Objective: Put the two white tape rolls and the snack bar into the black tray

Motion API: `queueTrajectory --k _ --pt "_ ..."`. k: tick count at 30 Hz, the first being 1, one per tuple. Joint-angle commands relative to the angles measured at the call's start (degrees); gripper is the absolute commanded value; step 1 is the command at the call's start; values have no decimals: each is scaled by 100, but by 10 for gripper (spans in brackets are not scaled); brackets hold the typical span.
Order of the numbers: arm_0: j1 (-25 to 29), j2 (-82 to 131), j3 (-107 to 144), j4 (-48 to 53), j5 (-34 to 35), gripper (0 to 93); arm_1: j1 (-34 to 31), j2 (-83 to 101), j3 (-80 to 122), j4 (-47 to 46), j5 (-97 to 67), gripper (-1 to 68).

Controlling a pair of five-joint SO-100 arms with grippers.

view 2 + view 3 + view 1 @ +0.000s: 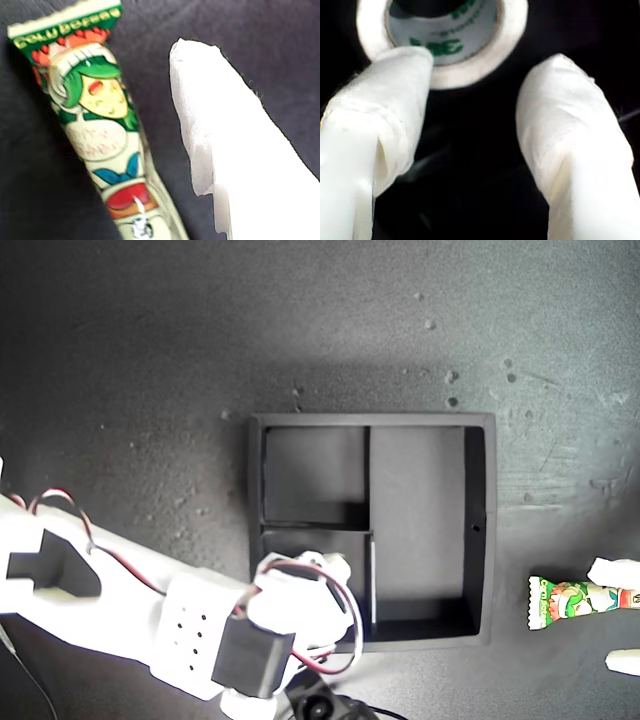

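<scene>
A: Where's the snack bar (568, 601)?

B: On the dark surface at the exterior view's right, outside the black tray (480, 530), lying between the spread fingers of my first gripper (616, 615). Its long axis runs across that view, crimped end toward the tray.

A: And the tape?

B: One white tape roll (442, 37) lies flat, just ahead of my second gripper (487, 75), whose fingers are parted, over the tray's small near compartment.
</scene>
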Motion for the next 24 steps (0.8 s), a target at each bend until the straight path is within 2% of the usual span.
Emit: queueTrajectory --k 1,10,14,18,20,24 --pt "-114 835 193 105 53 124 -308 -290 -413 237 624 321" --pt "-308 3876 2663 105 -62 116 -879 -316 1187 -404 1230 296" --pt "-642 5880 5063 105 -773 113 -633 -316 1626 -765 800 281" --pt "-686 7365 7075 53 -1784 125 -369 -316 2074 -1327 439 211" --pt "-475 7796 7770 -26 -2171 132 -316 -316 2364 -1679 404 170" --pt "97 8622 9176 -967 -2725 127 -290 -316 2742 -2109 466 44"
